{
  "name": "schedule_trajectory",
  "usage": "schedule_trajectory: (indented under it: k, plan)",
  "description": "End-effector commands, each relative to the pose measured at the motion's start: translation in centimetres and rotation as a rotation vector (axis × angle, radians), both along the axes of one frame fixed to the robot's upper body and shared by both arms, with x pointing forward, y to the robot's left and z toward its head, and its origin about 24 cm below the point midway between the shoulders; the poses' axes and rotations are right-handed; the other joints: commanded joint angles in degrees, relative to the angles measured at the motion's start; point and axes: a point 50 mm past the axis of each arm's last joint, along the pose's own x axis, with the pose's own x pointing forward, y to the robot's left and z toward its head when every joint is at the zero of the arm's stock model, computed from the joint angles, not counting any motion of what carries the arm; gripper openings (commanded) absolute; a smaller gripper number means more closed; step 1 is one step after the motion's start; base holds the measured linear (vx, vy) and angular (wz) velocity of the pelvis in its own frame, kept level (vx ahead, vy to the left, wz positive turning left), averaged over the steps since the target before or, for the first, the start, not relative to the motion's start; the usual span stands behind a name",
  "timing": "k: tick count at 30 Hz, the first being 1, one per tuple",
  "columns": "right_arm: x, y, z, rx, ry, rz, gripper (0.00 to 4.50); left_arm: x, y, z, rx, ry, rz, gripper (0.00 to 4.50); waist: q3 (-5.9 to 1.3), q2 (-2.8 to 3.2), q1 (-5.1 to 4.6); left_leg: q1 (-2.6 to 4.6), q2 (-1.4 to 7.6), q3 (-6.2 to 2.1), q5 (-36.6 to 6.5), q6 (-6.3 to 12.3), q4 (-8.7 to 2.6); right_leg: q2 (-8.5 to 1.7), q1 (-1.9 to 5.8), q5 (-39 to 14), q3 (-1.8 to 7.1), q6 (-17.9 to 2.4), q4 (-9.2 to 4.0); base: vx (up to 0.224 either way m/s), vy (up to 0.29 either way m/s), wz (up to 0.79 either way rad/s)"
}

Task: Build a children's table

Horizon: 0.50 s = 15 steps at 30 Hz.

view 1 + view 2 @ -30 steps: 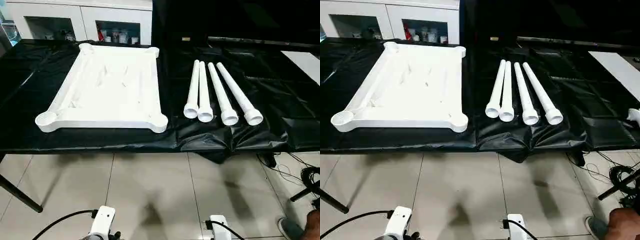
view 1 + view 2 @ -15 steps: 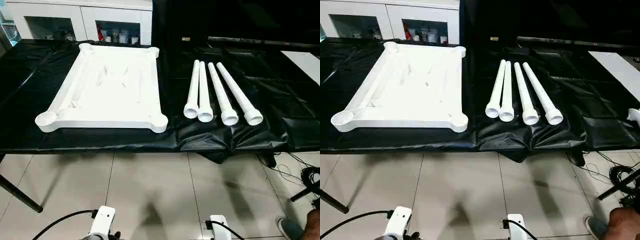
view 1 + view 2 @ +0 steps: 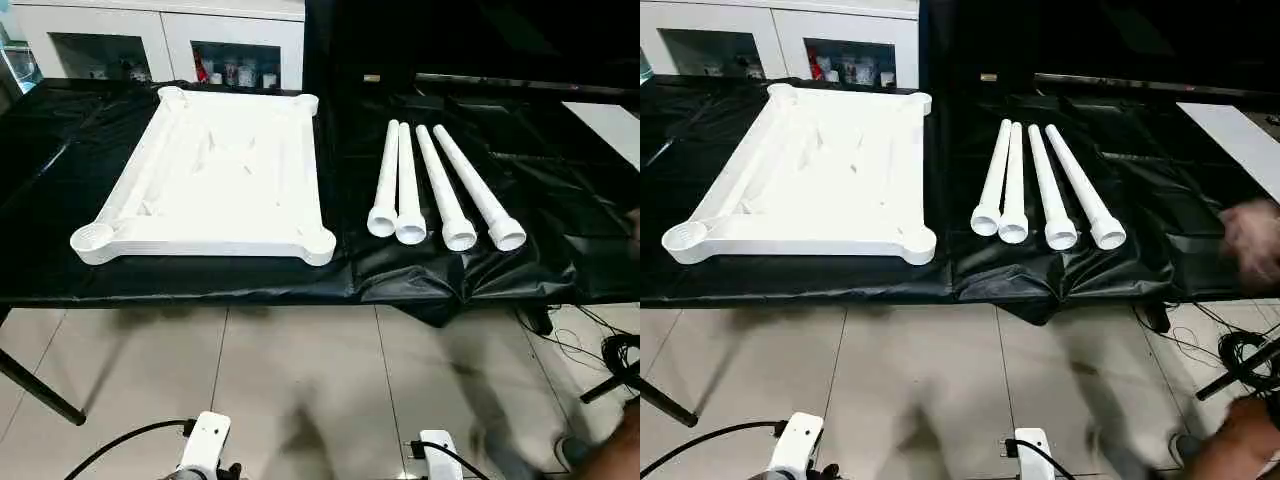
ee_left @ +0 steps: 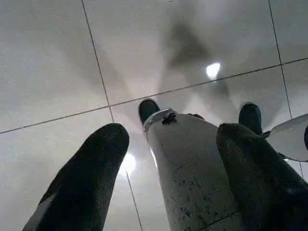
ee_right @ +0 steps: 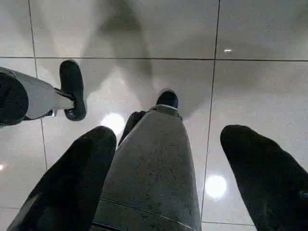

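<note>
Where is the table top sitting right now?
In the left eye view the table top lies underside up on the robot's left half of the black-covered bench, beside the four legs and before the white cabinet.

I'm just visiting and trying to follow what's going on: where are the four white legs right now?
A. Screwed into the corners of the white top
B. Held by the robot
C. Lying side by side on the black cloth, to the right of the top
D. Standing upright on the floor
C: the four legs lie side by side on the black cloth, apart from the upturned top.
</note>
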Motion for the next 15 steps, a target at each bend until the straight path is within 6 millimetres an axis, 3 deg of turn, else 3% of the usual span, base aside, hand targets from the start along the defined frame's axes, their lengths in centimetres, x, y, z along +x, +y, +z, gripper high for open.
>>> schedule_trajectory:
  k: [1, 15]
  plan:
    - [0.22, -0.22, 0.08, -0.004, -0.007, -0.005, 3.92, -1.94, -1.0, -0.89, -0.027, 0.077, 0.001, 3.5, -1.33, 0.19, 0.26, 0.77, 4.21, -1.68, -8.64, 4.22, -4.41, -5.74, 0.19, 8.04, 2.91, -12.39, -4.1, 0.0, 0.0, 0.0]
    - [0.22, -0.22, 0.08, -0.004, -0.007, -0.005, 3.92, -1.94, -1.0, -0.89, -0.027, 0.077, 0.001, 3.5, -1.34, 0.19, 0.27, 0.77, 4.2, -1.66, -8.58, 4.24, -4.4, -5.74, 0.18, 8.06, 2.91, -12.37, -4.11, 0.0, 0.0, 0.0]
